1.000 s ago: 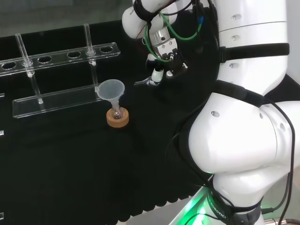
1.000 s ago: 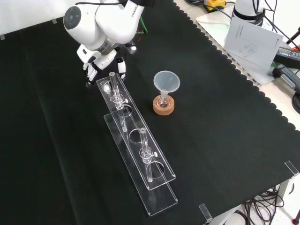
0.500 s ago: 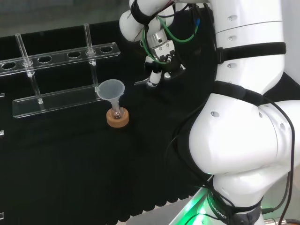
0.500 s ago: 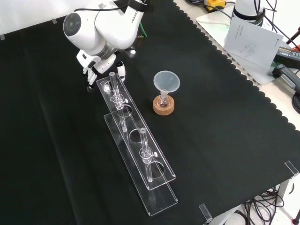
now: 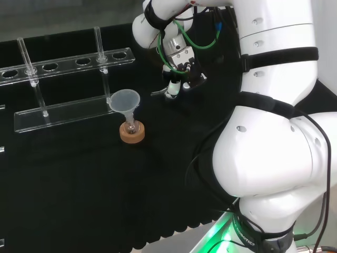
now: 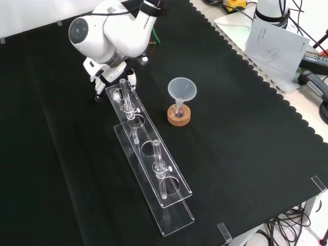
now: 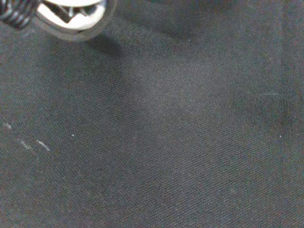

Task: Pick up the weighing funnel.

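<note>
Black and white hand (image 5: 176, 81), upper centre of the head view: hangs low over the black cloth (image 5: 79, 184), pointing down. Fingers (image 6: 98, 82) nearly straight and spread in the front view's upper left, with the thumb (image 6: 132, 78) well apart from them to the right; relaxed, curled round nothing.

Small clear weighing funnel (image 5: 158, 93): lies flat on the cloth just left of the lowest fingertip in the head view. Touching the fingertip or only beside it: cannot tell. Not lifted.

In the wrist view, bare cloth close up, with a blurred white part of the hand (image 7: 71, 14) at one corner.

Further out, at the head view's centre: big clear cone-shaped funnel (image 5: 125, 100), mouth up, stem down in a small glass flask (image 5: 131, 126) on a round cork ring (image 5: 131, 134). Well apart from the hand.

Beyond that, across the head view's left half: long clear plastic rack (image 5: 68, 108) with a row of round holes in its upper plate and two thin clear tubes (image 5: 25, 55) standing upright. In the front view, near end of the rack just below the hand.
</note>
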`<action>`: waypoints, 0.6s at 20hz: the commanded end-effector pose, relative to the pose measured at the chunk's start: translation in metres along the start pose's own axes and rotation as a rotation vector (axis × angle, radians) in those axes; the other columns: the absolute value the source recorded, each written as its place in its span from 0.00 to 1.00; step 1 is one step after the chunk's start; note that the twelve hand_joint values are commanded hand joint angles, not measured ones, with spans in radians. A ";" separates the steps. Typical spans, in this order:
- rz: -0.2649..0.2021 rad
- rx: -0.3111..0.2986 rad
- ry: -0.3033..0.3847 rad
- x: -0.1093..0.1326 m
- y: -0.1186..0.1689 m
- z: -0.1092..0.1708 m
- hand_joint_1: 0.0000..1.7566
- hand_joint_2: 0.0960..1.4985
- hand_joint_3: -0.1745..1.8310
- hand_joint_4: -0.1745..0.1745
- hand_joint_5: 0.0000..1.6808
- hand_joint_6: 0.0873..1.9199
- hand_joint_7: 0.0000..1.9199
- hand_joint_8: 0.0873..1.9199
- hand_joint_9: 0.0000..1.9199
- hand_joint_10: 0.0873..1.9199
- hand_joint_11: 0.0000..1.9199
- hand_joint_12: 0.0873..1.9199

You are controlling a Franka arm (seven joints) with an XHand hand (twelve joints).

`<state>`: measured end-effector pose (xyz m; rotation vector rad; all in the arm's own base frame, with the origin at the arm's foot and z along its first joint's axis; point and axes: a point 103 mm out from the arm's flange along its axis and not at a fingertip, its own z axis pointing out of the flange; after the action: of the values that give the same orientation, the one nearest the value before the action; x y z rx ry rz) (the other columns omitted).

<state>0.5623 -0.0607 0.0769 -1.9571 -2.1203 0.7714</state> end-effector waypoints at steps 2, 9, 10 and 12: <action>0.003 -0.015 0.019 -0.003 0.000 0.002 0.51 0.38 0.37 0.53 0.45 0.32 0.26 0.33 0.39 0.24 0.25 0.66; 0.004 -0.014 0.038 -0.008 0.001 0.007 0.51 0.39 0.37 0.55 0.47 0.33 0.27 0.33 0.40 0.24 0.26 0.66; 0.004 -0.014 0.038 -0.007 0.001 0.007 0.51 0.39 0.37 0.55 0.47 0.34 0.27 0.33 0.40 0.24 0.26 0.66; 0.009 -0.012 0.030 -0.002 0.001 0.006 0.51 0.39 0.37 0.55 0.48 0.34 0.27 0.33 0.40 0.24 0.26 0.66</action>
<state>0.5611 -0.0705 0.0729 -1.9699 -2.1060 0.7207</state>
